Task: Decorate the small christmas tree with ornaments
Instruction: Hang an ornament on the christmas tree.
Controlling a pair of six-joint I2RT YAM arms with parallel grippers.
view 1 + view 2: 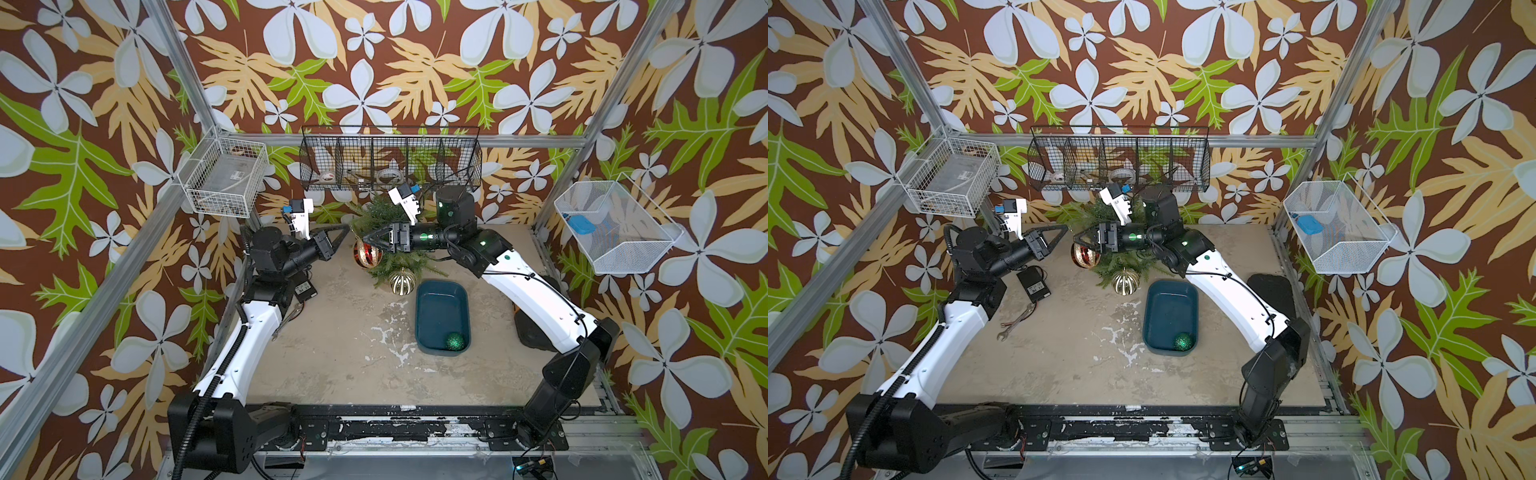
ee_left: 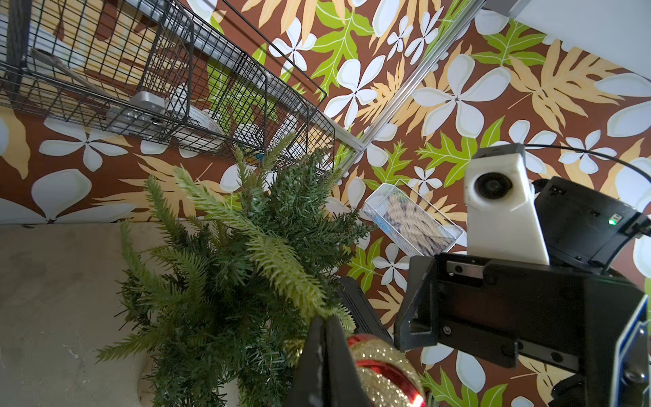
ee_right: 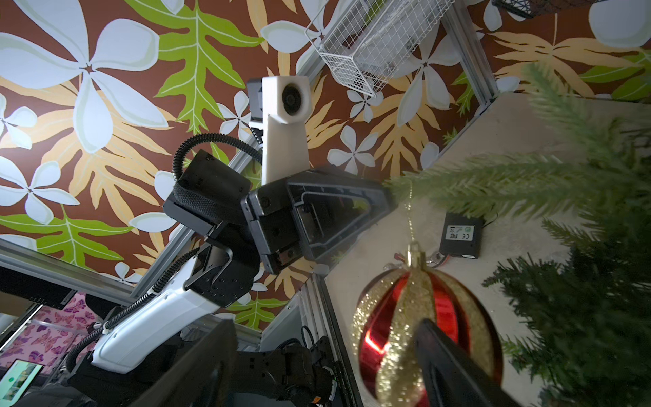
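Note:
The small christmas tree [image 1: 380, 212] [image 1: 1100, 212] stands at the table's back. A red-and-gold ornament [image 1: 368, 255] [image 3: 398, 317] hangs by a gold string from a pale outstretched branch [image 3: 493, 186]. My left gripper [image 1: 347, 227] [image 2: 326, 320] is shut on that branch's tip. My right gripper [image 1: 368, 241] [image 3: 324, 324] reaches across the tree and stands open, one finger [image 3: 444, 356] lying against the red ornament. A gold-and-white ornament [image 1: 402, 281] hangs at the tree's front. A glittery green ornament [image 1: 455, 342] lies in the teal tray [image 1: 440, 311].
A black wire basket [image 1: 390, 162] hangs on the back wall right above the tree. White wire baskets hang at the left [image 1: 226, 176] and right [image 1: 615, 226]. A black device [image 1: 1034, 284] and a wrench [image 1: 1017, 320] lie by the left arm, and a black pad [image 1: 1271, 291] lies under the right arm.

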